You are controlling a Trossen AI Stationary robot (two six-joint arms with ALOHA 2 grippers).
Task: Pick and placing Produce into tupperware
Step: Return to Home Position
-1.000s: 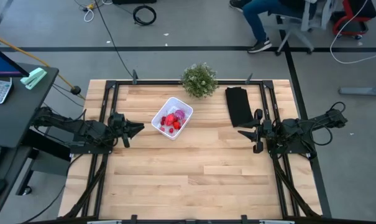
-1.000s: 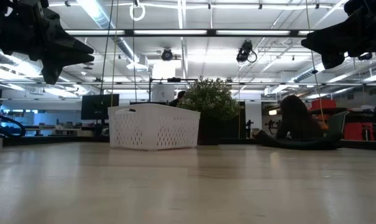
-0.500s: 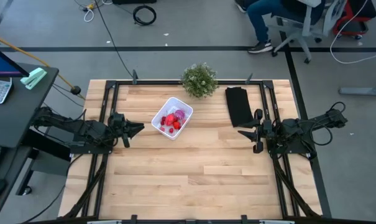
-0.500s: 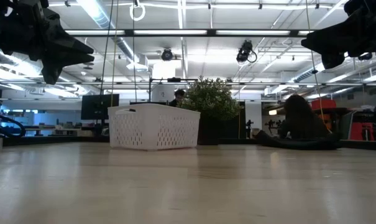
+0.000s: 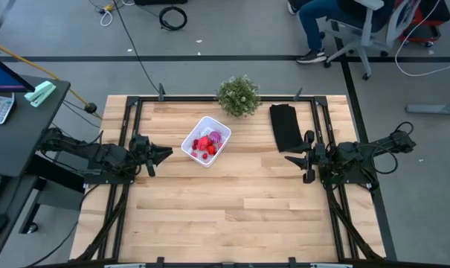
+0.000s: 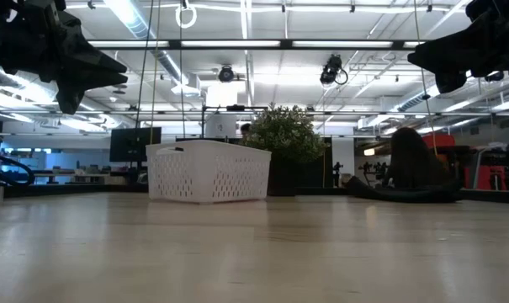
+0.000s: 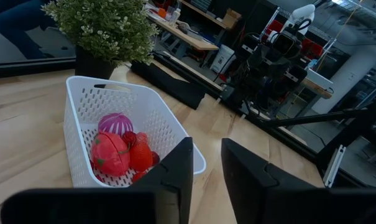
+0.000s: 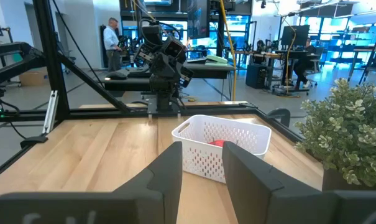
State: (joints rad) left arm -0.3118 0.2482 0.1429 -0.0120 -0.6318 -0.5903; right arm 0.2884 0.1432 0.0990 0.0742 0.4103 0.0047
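The tupperware (image 5: 194, 132), a white perforated container, rests on its bottom on the wooden table, left of the middle. The produce (image 5: 207, 143) lies inside it: red pieces and a purple one (image 7: 116, 152). My left gripper (image 5: 166, 153) hovers at the table's left side, pointing level toward the container, open with nothing between its fingers (image 7: 206, 149). My right gripper (image 5: 288, 158) hovers at the right side, pointing level toward the middle, also open and empty (image 8: 201, 152). In the low view the container (image 6: 208, 171) stands between both arms, which hang well above the table top.
A green potted plant (image 5: 239, 95) stands at the far edge behind the container. A black folded cloth (image 5: 285, 126) lies at the far right, close to my right gripper. Bare wood (image 5: 232, 216) fills the near half. A person sits on a chair beyond the table (image 5: 321, 22).
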